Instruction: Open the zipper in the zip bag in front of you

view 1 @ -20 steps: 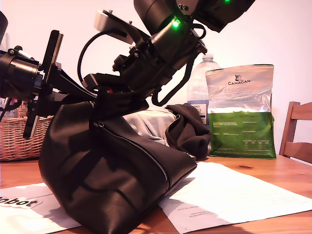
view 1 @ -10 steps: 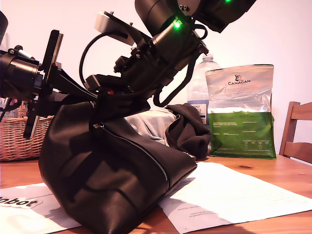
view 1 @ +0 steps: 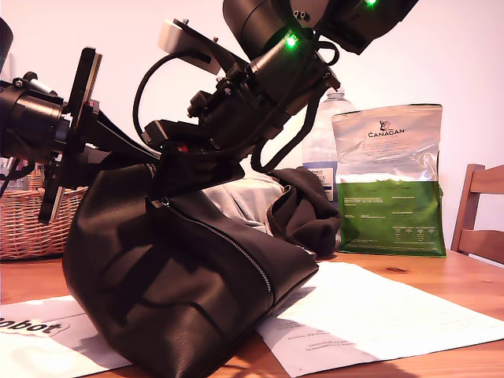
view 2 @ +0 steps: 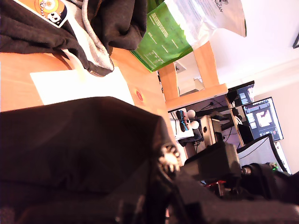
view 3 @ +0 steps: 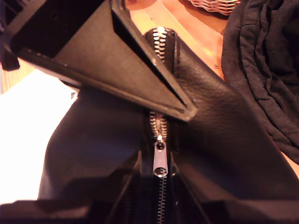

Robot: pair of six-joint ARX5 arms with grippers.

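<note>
The wooden worktop carries paper sheets, the zip bag, clothes, a foil pouch — and a wicker basket.

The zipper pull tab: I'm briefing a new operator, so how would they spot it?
Find the big dark leather zip bag on the wooden table. Silver zipper teeth run along its top. The pull tab is the flat silver piece on that line.

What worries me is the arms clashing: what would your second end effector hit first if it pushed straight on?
My second end effector has the zipper pull between its fingers; straight on it would press into the zip bag, then likely meet my first end effector clamped beyond, though depth is unclear.
</note>
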